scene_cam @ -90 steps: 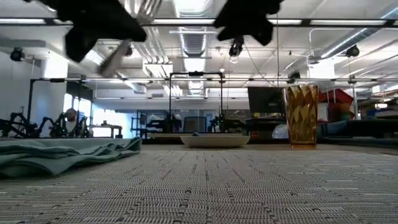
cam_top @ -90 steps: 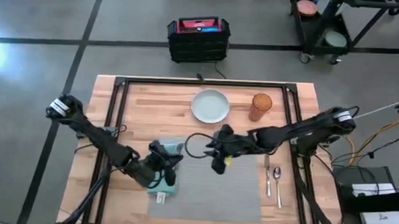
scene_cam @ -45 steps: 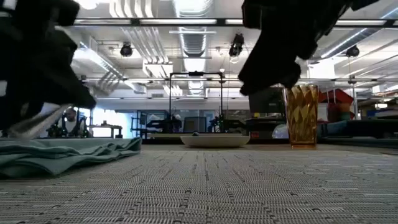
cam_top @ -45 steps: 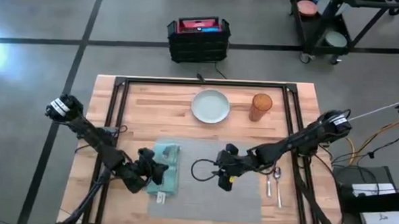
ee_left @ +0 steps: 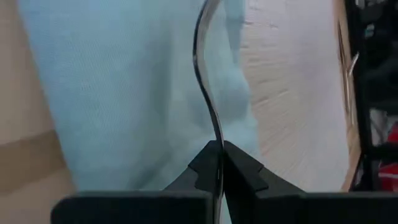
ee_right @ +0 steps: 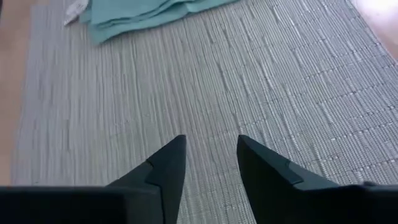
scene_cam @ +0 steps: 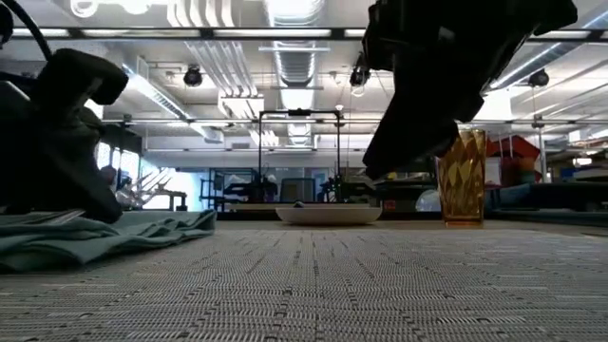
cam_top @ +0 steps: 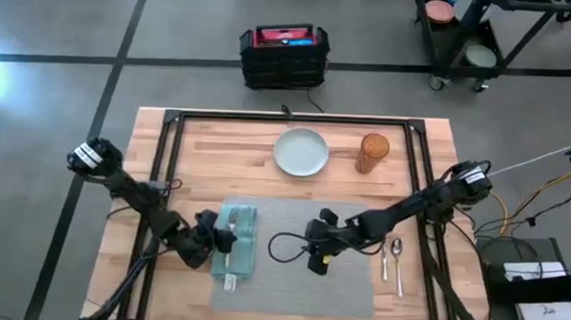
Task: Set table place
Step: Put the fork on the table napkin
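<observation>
Grey woven placemat point(cam_top: 315, 258) lies flat on the light-wood bench point(cam_top: 218, 152) with its long axis running across the bench from arm to arm, and the right end effector point(cam_top: 317, 261) hovers low over its middle with fingers point(ee_right: 168, 165) spread and nothing between them. Just beside the mat's near short edge, the left end effector point(cam_top: 226, 242) has its tips pressed together on the thin handle of a fork point(ee_left: 208, 99), which stretches straight ahead of it over the teal napkin point(cam_top: 235, 252). Beyond the right end effector sit a pale plate point(cam_top: 300, 151) and an amber glass point(cam_top: 373, 152), with a knife point(cam_top: 383, 256) and spoon point(cam_top: 397, 261) off the mat's right short edge.
</observation>
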`<state>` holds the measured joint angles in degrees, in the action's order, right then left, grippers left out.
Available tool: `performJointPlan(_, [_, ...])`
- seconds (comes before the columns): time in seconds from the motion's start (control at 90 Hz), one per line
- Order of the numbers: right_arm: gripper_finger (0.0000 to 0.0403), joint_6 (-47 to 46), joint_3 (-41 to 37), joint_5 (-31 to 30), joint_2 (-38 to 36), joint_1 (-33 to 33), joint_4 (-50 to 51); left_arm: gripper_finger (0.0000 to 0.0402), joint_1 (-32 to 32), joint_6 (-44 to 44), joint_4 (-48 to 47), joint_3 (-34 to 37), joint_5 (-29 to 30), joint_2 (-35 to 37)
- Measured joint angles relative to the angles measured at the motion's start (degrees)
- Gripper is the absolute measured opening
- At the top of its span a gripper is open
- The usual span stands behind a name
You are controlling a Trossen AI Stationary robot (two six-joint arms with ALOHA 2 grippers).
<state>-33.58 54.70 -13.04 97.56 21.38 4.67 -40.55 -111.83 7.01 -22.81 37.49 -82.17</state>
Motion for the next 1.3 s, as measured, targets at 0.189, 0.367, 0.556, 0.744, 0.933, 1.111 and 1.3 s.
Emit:
performJointPlan(0.189, [0.0112, 0.1, 0.0, 0.0, 0.0, 0.0, -0.5, 0.0, 0.6, 0.1, 0.0, 0.0, -0.4, -0.1])
performJointPlan(0.367, [0.0102, 0.1, 0.0, -0.1, 0.0, 0.0, -0.6, 0.0, 0.7, 1.0, 0.1, 0.0, -0.5, -0.2])
performJointPlan(0.556, [0.0092, 0.1, 0.0, -0.1, 0.0, 0.0, -0.5, 0.0008, 1.0, 0.6, -0.4, 0.0, -0.6, -0.3])
performJointPlan(0.744, [0.0081, 0.2, 0.0, -0.1, 0.0, 0.0, -0.5, 0.0052, 1.1, 0.0, -1.2, 0.0, -0.6, -0.3])
performJointPlan(0.933, [0.007, 0.2, 0.0, -0.1, 0.0, 0.0, -0.5, 0.0106, 1.1, 0.4, -1.3, 0.0, -1.2, -0.3])
performJointPlan(1.111, [0.0059, 0.2, 0.0, -0.1, 0.0, 0.0, -0.5, 0.0135, 1.2, 2.9, -2.0, 0.2, -5.0, 1.3])
performJointPlan(1.3, [0.0049, 0.3, 0.0, -0.1, 0.0, 0.0, -0.5, 0.0123, 1.1, 7.4, -3.7, 0.3, -6.7, 6.3])
